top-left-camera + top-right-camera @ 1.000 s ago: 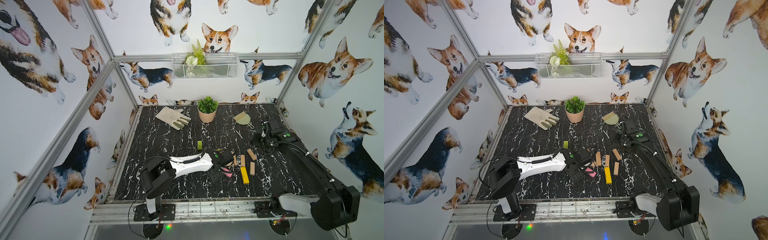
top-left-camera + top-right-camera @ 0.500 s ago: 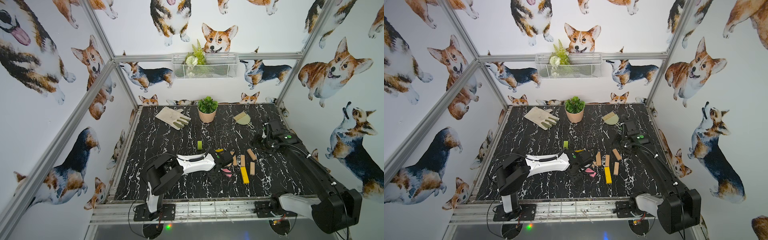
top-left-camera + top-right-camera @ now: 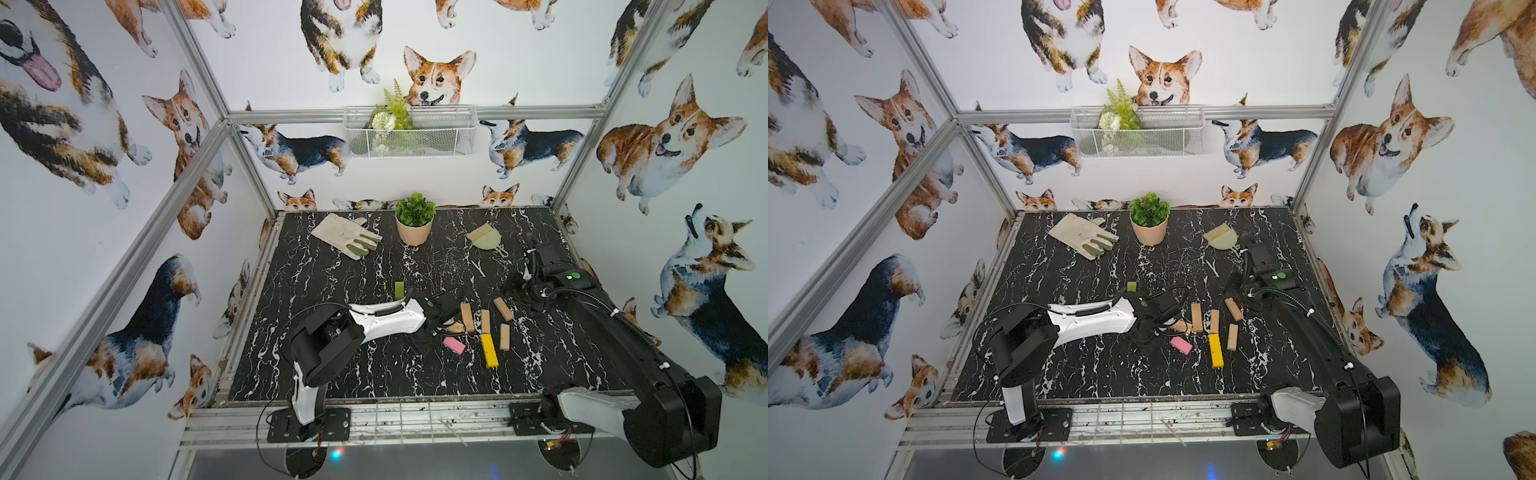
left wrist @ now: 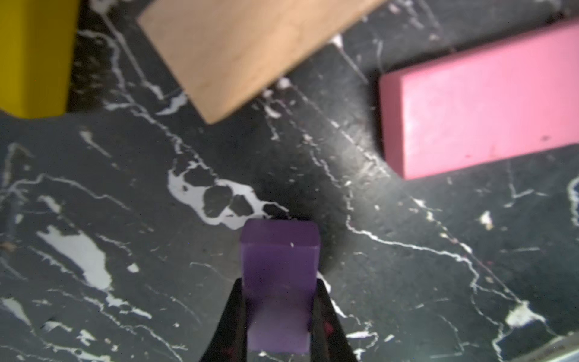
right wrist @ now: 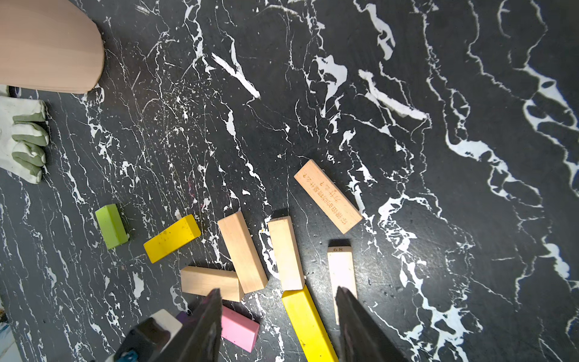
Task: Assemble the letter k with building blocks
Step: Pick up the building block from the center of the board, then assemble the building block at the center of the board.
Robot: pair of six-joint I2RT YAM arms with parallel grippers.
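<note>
In the left wrist view my left gripper [image 4: 279,316] is shut on the purple block [image 4: 279,269], whose far end rests at the black marble table [image 4: 125,188]. Close by lie a pink block [image 4: 482,103], a tan block [image 4: 250,50] and a yellow block [image 4: 34,56]. In both top views that gripper [image 3: 424,338] [image 3: 1144,332] hides the purple block. To its right lie several tan blocks [image 3: 467,316], a long yellow block [image 3: 489,350] and the pink block [image 3: 454,345]; a green block [image 3: 399,289] sits behind. My right gripper [image 5: 279,291] [image 3: 519,289] hovers open above the cluster.
A work glove [image 3: 345,235], a potted plant [image 3: 414,220] and a hand brush with dustpan [image 3: 484,237] lie along the back of the table. A wire basket [image 3: 409,131] hangs on the rear wall. Metal frame rails edge the table.
My left arm's elbow has shifted only slightly toward the middle of the table and its jaws have closed on the purple block. The right arm has barely moved.
</note>
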